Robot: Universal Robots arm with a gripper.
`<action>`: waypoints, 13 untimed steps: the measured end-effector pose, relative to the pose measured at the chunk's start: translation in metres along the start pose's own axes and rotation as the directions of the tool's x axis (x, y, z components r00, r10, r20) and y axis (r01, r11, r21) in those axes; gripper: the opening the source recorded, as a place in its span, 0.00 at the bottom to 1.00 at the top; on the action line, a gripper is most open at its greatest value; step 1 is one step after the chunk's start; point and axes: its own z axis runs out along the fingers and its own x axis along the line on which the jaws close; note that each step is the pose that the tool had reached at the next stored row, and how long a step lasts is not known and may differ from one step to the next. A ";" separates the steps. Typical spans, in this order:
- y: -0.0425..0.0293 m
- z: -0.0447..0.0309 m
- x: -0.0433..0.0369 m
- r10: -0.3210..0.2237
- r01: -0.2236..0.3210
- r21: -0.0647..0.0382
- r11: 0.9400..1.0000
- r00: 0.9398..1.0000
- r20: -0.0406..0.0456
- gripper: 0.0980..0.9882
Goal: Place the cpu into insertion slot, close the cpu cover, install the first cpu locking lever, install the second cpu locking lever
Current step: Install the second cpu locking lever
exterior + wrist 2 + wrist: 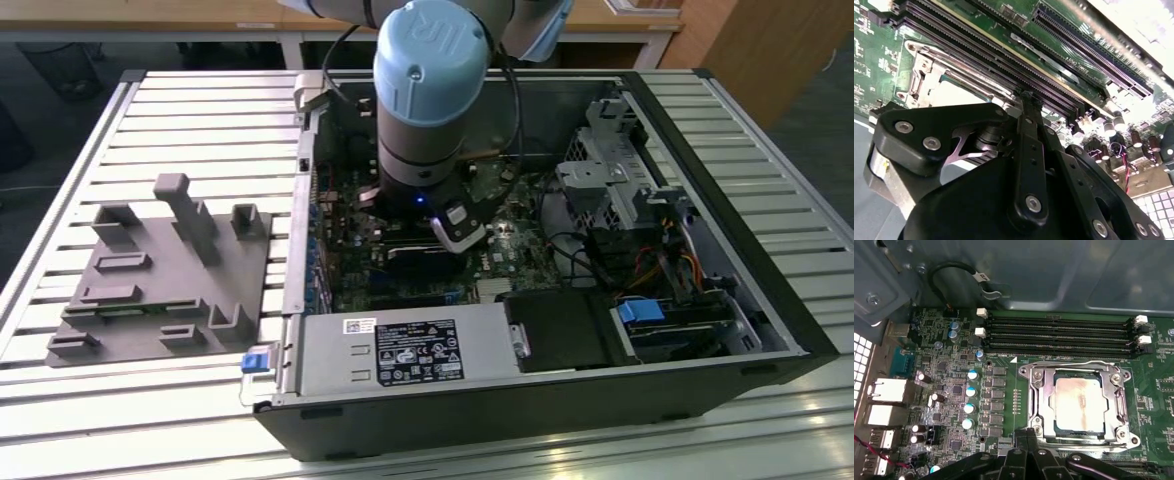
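Note:
In the first wrist view the cpu [1078, 402], silvery with a brownish smear on top, lies in the insertion slot [1124, 433] on the green motherboard [954, 390]. The cpu cover [1038, 400] lies flat over it, and the chip shows through its cutout. Thin metal lever rods run along the side by the memory slots [1069, 363] and along the opposite side [1089, 443]. My gripper [1027, 436] is shut, its tips at the socket's corner. In the second wrist view the gripper [1029, 98] touches down beside the cover [929, 67]. In the exterior view the gripper [454, 238] reaches down into the case.
The open computer case [534, 420] lies on a slatted table. Inside it are a power supply [400, 355], a drive cage [614, 180] and cables [654, 270]. A grey fixture [160, 270] sits at the exterior view's left. Capacitors [971, 390] stand close to the socket.

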 end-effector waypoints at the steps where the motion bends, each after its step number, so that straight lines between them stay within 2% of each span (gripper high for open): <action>1: -0.0002 0.0005 0.0003 0.000 0.000 0.000 1.000 1.000 0.000 0.01; 5: -0.0001 -0.0001 0.0005 0.000 0.000 0.000 1.000 1.000 0.000 0.01; 13: 0.0028 -0.0090 0.0005 0.000 0.000 0.000 1.000 1.000 0.000 0.01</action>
